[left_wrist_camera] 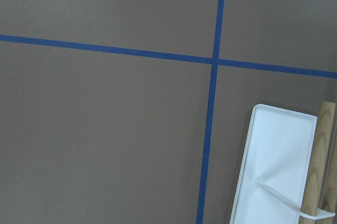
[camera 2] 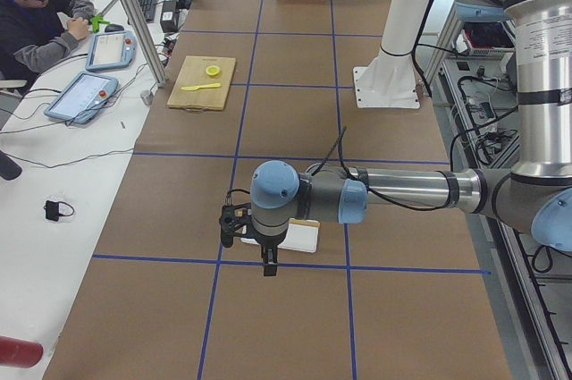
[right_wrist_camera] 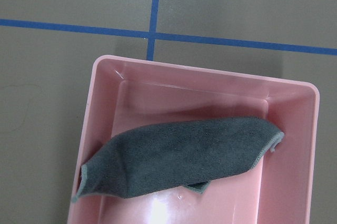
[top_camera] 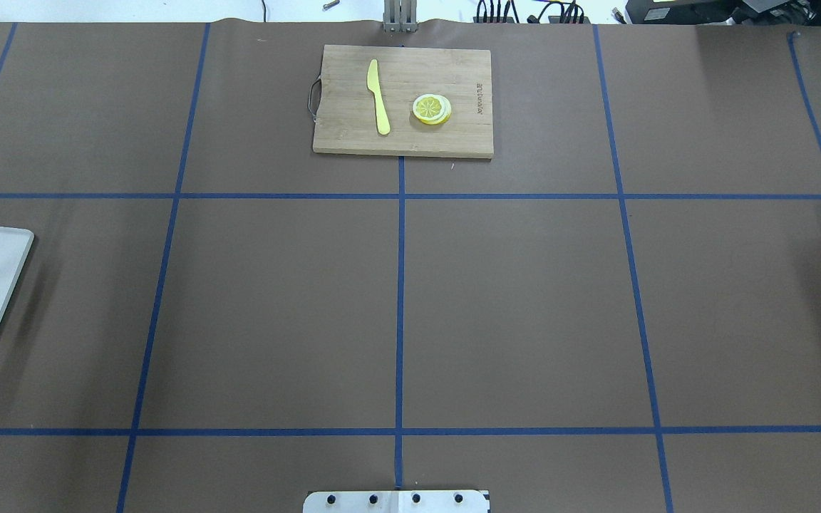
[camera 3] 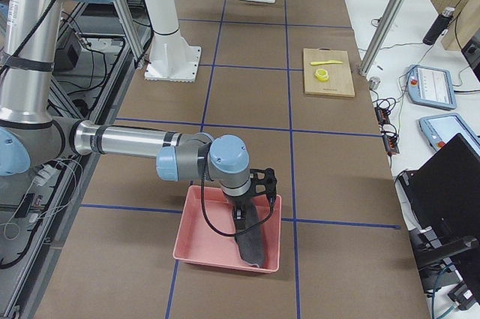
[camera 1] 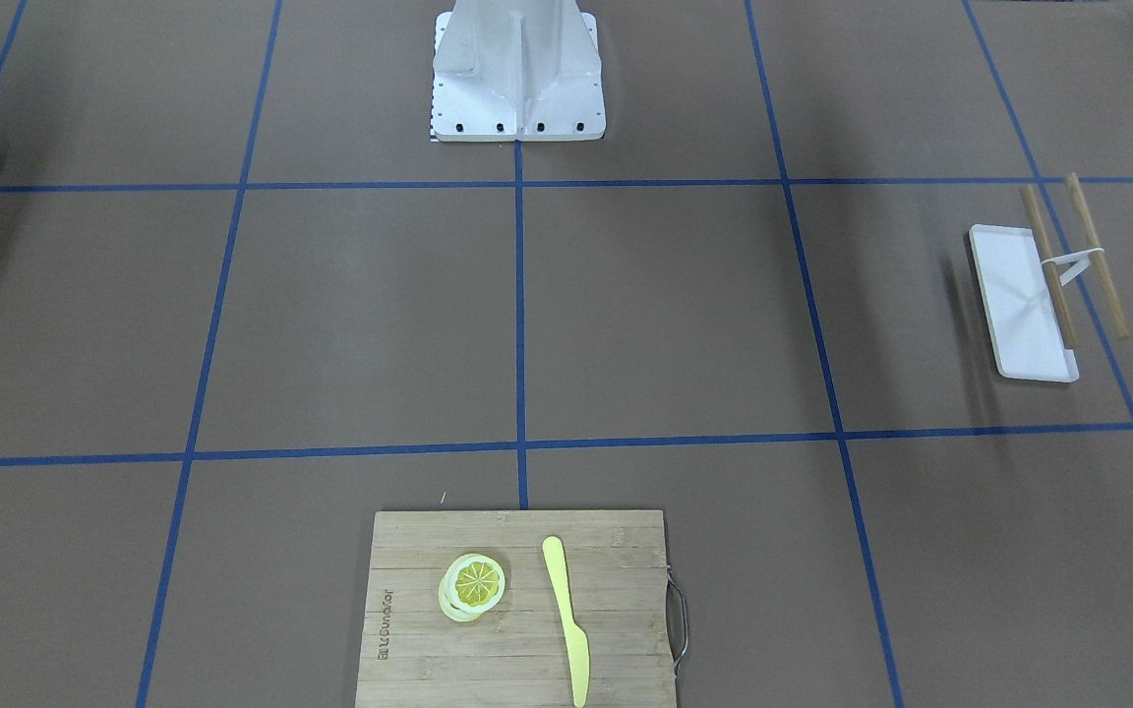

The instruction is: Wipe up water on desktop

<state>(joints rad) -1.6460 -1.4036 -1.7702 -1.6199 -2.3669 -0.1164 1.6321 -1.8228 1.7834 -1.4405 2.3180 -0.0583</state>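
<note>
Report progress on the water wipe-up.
Done: nothing visible. The grey cloth lies unpicked in the pink tray. In hand: the right pincer hangs over that cloth; the left pincer hangs near the white tray. Left: grasp the cloth and wipe the desktop, where no water shows in these views.

Only a small brand imprint (camera 1: pixel 385 625) on the cutting board (camera 1: pixel 616 590) shows, seemingly too blurred to read.
</note>
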